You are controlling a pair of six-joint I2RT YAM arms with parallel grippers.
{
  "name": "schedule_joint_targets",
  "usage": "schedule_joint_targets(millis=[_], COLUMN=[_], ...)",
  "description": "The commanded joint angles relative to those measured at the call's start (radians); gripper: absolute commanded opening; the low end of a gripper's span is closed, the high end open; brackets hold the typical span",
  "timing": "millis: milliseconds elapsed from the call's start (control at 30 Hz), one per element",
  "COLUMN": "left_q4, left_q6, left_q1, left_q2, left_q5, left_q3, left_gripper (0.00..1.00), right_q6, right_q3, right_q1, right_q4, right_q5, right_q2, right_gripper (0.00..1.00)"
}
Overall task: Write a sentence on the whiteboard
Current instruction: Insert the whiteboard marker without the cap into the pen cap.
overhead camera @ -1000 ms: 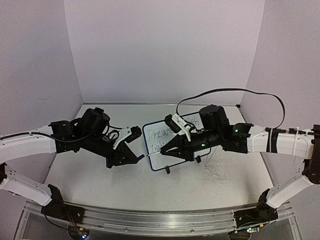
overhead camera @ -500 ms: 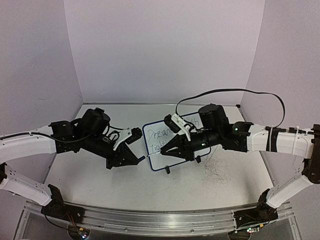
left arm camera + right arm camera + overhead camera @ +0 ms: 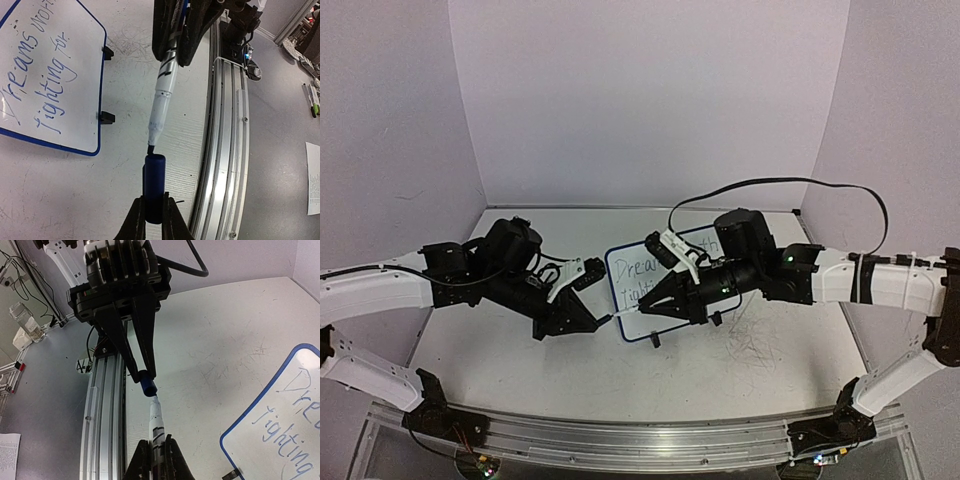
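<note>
The whiteboard (image 3: 632,270) with a dark blue rim stands mid-table, partly hidden by my right arm. It also shows in the left wrist view (image 3: 75,105) and the right wrist view (image 3: 280,435). The sentence (image 3: 45,70) in blue cursive reads "Dreams worth fighting for". My left gripper (image 3: 604,318) is shut on a blue marker cap (image 3: 154,180). My right gripper (image 3: 646,308) is shut on a white marker (image 3: 157,426). The marker's dark tip points at the cap's open end (image 3: 148,385) and just meets it, in front of the board's near-left corner.
An aluminium rail (image 3: 225,125) runs along the near table edge. Grey scribble marks (image 3: 755,340) lie on the tabletop right of the board. A black cable (image 3: 800,182) arches above my right arm. White walls close the back and sides.
Both grippers have edged toward each other, bringing the marker tip up to the cap's mouth. The board has not moved.
</note>
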Motion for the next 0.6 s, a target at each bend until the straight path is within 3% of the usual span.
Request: schedule_joint_targets(millis=[0,567], left_q4=[0.028,0.019], left_q6=[0.0,0.012], left_q1=[-0.008,-0.013], left_q2=[0.0,0.013], left_q5=[0.008,-0.006], left_q3=[0.028,0.031], left_gripper=[0.0,0.0], right_q6=[-0.007,-0.008], right_q3=[0.048,0.061], right_q1=[0.012,0.027], right_q4=[0.031,0.031], right_q5=[-0.028,-0.049], right_q2=[0.029,0.042], right_gripper=[0.0,0.0])
